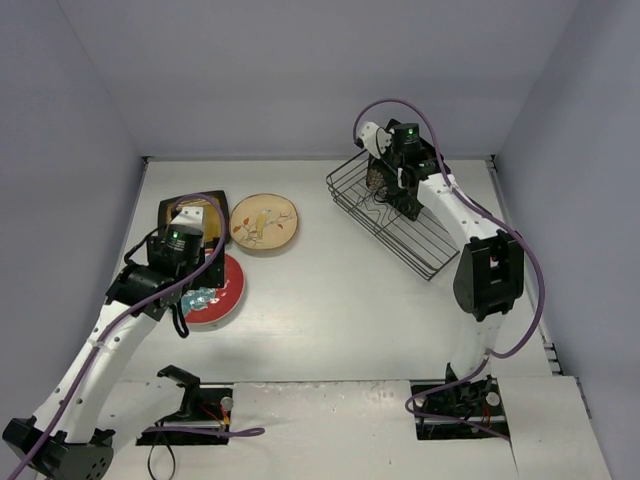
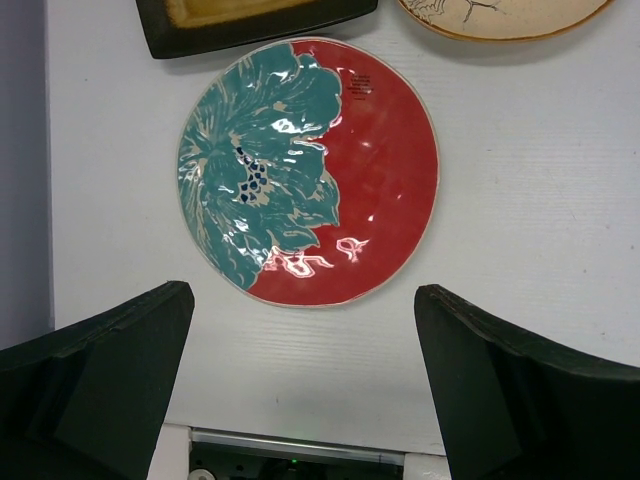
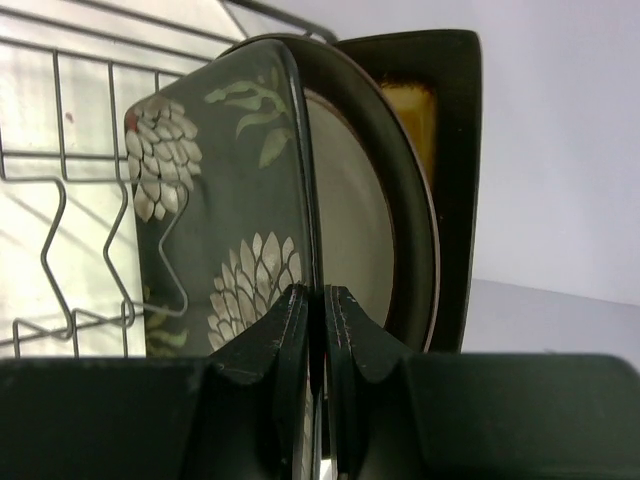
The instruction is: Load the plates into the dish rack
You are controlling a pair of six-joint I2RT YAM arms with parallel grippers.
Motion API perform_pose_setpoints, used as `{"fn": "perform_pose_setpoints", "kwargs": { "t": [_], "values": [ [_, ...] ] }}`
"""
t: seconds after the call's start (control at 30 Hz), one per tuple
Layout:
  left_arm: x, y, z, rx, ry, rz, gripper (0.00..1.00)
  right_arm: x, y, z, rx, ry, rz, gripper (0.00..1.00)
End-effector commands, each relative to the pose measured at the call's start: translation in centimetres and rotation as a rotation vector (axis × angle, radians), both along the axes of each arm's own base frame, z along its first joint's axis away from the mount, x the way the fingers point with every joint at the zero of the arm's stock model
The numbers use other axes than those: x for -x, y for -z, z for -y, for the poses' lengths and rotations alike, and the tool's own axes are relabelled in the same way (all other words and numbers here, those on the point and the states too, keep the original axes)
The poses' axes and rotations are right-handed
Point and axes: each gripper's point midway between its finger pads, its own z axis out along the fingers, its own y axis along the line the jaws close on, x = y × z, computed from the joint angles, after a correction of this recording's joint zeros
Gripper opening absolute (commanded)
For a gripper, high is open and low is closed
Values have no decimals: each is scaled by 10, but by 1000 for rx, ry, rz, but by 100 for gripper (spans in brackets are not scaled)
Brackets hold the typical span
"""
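Note:
The round red-teal floral plate (image 2: pixel 310 170) lies flat on the table, and it also shows in the top view (image 1: pixel 228 285). My left gripper (image 2: pixel 305 370) is open and empty above the table just short of its near rim; in the top view this gripper (image 1: pixel 190 300) partly covers the plate. My right gripper (image 3: pixel 318 300) is shut on the rim of the dark rectangular plate with white flowers (image 3: pixel 230 200), which stands upright in the black wire dish rack (image 3: pixel 60 200). Behind it stand a round cream brown-rimmed plate (image 3: pixel 350 220) and a square amber plate (image 3: pixel 450 110).
A second square amber plate (image 1: pixel 190 212) and a beige plate with a bird motif (image 1: pixel 265 220) lie flat behind the red-teal one. The dish rack (image 1: pixel 420 240) sits at an angle at the back right, near the walls.

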Motion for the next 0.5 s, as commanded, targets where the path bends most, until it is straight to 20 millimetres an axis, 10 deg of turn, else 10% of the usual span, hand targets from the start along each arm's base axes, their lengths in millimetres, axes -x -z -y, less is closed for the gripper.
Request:
{"fn": "perform_pose_setpoints", "kwargs": {
  "t": [0.0,0.13,0.47],
  "values": [
    [-4,-20,-2,19,-34,64,97,-22,-83,-3,-94,19,274,0],
    [-3,-18,-3,12,-33,58,97,-24,-73,-3,-108,26,256,3],
    [-2,-13,-3,9,-32,42,97,-21,-93,8,-150,95,287,50]
  ]
}}
